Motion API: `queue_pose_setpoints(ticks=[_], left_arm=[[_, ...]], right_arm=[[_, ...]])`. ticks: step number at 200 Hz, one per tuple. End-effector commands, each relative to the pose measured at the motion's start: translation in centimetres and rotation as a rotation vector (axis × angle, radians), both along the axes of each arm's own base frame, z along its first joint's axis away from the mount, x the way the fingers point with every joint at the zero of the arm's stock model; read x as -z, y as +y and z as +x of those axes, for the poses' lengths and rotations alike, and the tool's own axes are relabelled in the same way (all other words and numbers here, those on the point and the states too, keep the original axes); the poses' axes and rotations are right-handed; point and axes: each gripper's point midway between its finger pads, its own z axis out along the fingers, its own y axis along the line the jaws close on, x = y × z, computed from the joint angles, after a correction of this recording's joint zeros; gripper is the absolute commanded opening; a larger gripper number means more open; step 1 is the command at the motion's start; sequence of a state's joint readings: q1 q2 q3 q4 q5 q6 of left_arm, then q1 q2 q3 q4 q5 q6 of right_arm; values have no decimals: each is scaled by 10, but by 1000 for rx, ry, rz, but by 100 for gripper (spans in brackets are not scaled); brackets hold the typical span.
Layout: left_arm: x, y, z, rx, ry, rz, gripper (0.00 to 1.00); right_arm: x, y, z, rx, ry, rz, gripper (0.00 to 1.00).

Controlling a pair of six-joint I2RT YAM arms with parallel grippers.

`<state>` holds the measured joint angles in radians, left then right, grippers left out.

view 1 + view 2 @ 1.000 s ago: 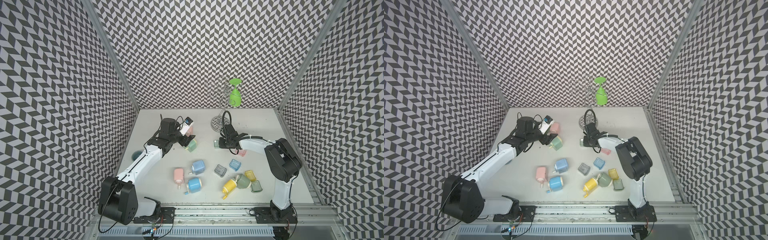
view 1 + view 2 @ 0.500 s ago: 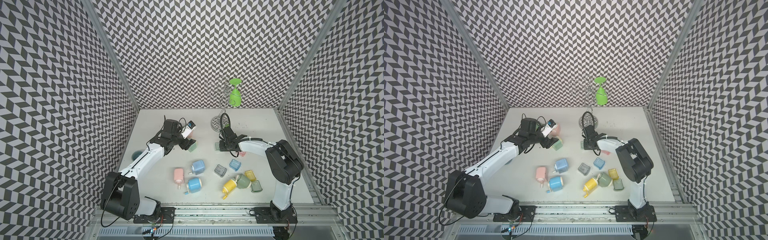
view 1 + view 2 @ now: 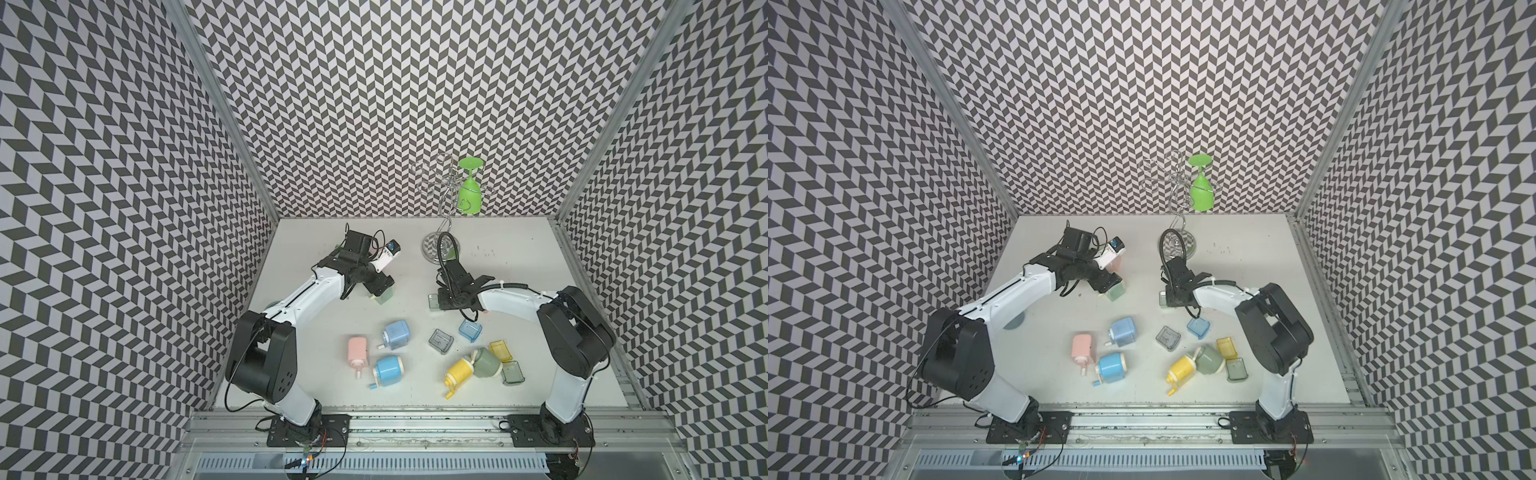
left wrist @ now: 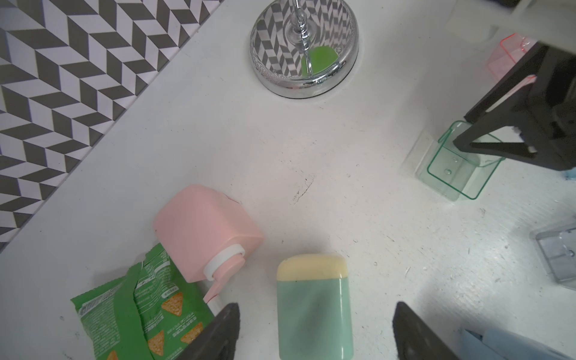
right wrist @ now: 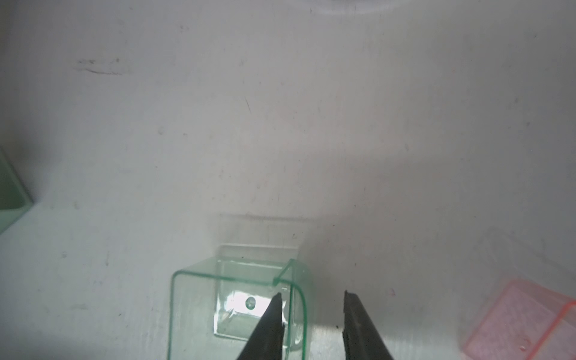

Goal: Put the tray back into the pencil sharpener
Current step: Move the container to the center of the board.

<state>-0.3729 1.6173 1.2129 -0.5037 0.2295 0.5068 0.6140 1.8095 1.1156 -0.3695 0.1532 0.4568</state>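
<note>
Right wrist view: right jaws parted astride tray (image 5: 199,308) wall; left wrist view: left jaws parted flanking sharpener (image 4: 314,311).

No legible text; only unreadable small print on green snack packet (image 4: 106,314).

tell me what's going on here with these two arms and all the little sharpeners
The right gripper is down at a clear green tray, its open jaws astride one wall, not clamped. The left gripper stands open around a green pencil sharpener lying on the table, not gripping it. Tray and sharpener are apart, so nothing is refitted yet.
</note>
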Motion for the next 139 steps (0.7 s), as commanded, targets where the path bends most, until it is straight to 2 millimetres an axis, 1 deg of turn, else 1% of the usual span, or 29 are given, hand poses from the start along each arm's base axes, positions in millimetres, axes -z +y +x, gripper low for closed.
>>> queue_pose_setpoints(ticks=[1,14,32,53,68,90,107,139], left_arm=[[8,0,-7,26,62,25,80],[9,-2,-8,34,72,19,80],[16,0,-6,29,85,37,81],[25,2,-4,24,107,63,80],[33,1,-3,32,123,73,77],[45,4,-3,44,135,103,73],[50,4,-3,53,137,114,70],[57,5,-4,65,146,122,62]], right_arm=[[-41,1,9,27,-117,74,36],[-49,-1,8,31,-140,89,37],[-56,-3,4,34,-162,110,38],[-58,-7,-2,39,-167,125,38],[-60,-11,-4,54,-171,152,37],[-68,-19,-7,86,-197,229,36],[-72,-25,-8,104,-209,254,36],[-70,-29,-9,107,-201,250,35]])
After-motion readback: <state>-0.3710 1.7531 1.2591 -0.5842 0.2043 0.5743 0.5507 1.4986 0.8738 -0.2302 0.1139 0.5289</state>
